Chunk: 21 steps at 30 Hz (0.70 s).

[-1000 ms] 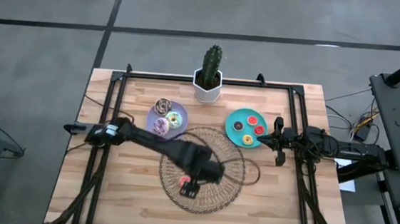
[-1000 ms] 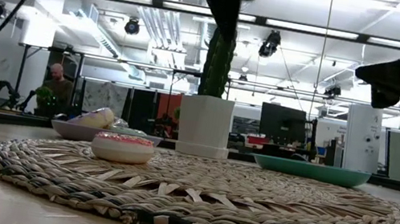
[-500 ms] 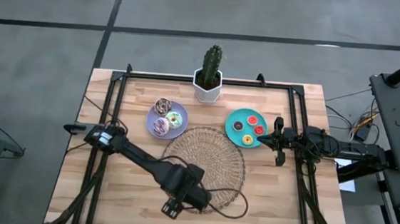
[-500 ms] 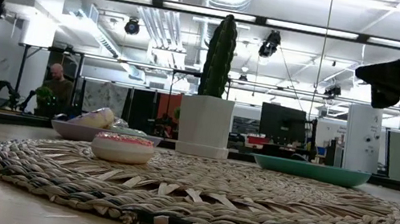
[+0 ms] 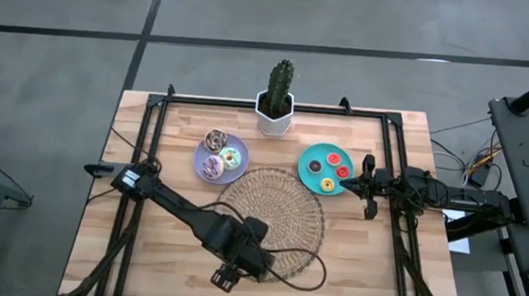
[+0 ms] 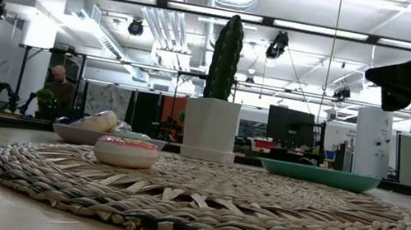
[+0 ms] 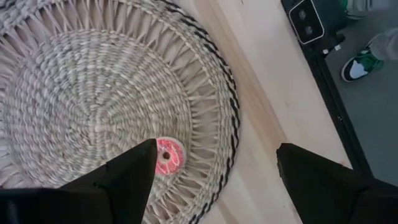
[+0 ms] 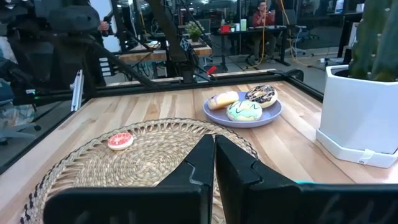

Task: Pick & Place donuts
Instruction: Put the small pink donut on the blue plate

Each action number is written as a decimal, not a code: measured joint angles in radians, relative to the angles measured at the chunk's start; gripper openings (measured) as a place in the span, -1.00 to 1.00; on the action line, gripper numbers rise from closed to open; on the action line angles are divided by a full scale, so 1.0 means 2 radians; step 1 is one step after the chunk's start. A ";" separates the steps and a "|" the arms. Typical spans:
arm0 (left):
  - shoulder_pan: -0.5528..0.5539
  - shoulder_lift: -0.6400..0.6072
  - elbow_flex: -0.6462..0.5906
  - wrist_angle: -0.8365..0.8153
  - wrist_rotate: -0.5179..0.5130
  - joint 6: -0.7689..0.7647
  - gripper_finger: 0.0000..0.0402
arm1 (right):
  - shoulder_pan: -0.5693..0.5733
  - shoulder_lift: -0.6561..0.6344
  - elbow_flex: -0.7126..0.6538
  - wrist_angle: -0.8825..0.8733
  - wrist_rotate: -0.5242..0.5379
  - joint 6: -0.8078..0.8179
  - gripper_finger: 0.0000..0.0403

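Donuts sit in three spots on your table: one pink donut lies alone on the woven mat, toward its near-left edge in the high view. The lavender plate carries three larger donuts, iced white-green, brown-white and a pale one. The teal plate carries four tiny donuts.

Your left hand hangs above the mat's near-left rim; its fingers stand wide apart and hold nothing.

Your right hand waits right of the teal plate, its fingers pressed together and empty.

A potted cactus stands at the far edge, between the plates.
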 joint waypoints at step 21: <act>0.032 -0.115 -0.308 0.169 -0.002 -0.010 0.50 | 0.000 0.000 0.000 0.000 0.000 0.000 -0.96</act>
